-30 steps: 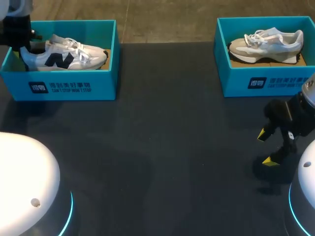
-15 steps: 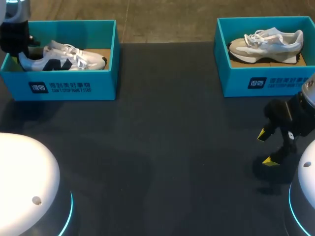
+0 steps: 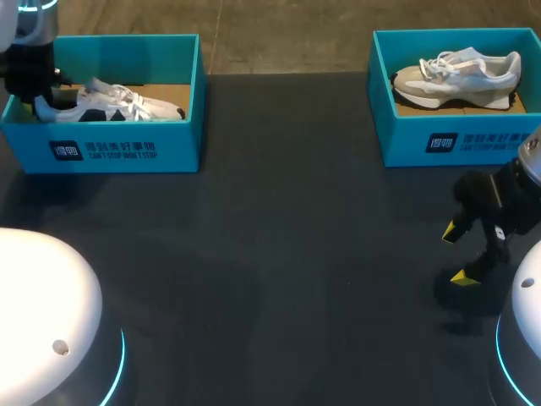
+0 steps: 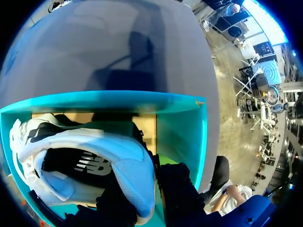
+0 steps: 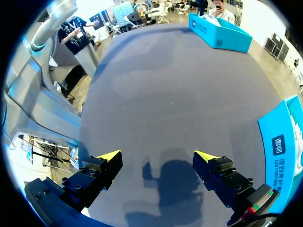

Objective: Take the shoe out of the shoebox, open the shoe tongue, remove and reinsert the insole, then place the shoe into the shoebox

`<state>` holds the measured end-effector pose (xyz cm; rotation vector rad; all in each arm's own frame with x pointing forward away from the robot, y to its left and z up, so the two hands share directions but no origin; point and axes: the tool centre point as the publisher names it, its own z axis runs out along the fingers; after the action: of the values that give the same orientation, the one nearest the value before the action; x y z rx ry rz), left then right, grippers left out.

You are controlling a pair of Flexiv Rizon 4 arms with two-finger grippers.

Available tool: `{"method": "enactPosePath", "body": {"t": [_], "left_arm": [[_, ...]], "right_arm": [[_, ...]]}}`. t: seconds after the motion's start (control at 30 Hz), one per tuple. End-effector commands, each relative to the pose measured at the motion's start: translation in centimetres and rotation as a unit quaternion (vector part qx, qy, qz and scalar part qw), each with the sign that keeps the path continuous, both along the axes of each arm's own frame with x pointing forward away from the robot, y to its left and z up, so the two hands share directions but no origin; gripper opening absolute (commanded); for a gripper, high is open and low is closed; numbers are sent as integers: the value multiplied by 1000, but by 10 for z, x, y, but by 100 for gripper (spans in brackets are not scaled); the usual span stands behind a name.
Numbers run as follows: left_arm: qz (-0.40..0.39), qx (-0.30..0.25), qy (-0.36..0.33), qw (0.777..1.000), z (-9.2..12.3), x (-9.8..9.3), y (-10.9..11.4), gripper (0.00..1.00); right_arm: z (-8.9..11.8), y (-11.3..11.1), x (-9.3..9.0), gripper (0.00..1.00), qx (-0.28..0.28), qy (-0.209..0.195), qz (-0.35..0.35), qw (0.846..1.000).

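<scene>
A white shoe (image 3: 118, 103) with a dark logo lies low inside the left teal shoebox (image 3: 110, 148), toe pointing right. My left gripper (image 3: 34, 85) is at its heel, shut on the heel collar. In the left wrist view the shoe's heel (image 4: 123, 161) sits pinched between the dark fingers (image 4: 182, 198) of that gripper (image 4: 151, 191), with the box wall (image 4: 180, 127) just ahead. My right gripper (image 3: 461, 254) hangs open over the table at the right. Nothing lies between its yellow tips (image 5: 109, 157) in the right wrist view, where the gripper (image 5: 157, 158) faces bare tabletop.
A second teal shoebox (image 3: 456, 139) at the back right holds a grey-and-white shoe (image 3: 461, 76). Its side (image 5: 284, 142) shows beside my right gripper in the right wrist view. The dark table (image 3: 296, 254) stretches between the two boxes.
My left gripper has lowered the white shoe deeper into the left shoebox. The right arm has kept still.
</scene>
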<state>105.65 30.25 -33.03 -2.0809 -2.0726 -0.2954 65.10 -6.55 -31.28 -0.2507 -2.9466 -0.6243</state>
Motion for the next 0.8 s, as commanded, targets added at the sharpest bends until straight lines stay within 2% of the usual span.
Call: {"method": "enactPosePath", "body": {"t": [0.03,0.8], "left_arm": [[4,1,6,1000,-6,6,-1,0],[-6,-4,39,999,-33,7,-2,0]], "right_arm": [[0,1,-1,100,-2,-1,-1,1000],[0,1,-1,100,-2,-1,-1,1000]]}}
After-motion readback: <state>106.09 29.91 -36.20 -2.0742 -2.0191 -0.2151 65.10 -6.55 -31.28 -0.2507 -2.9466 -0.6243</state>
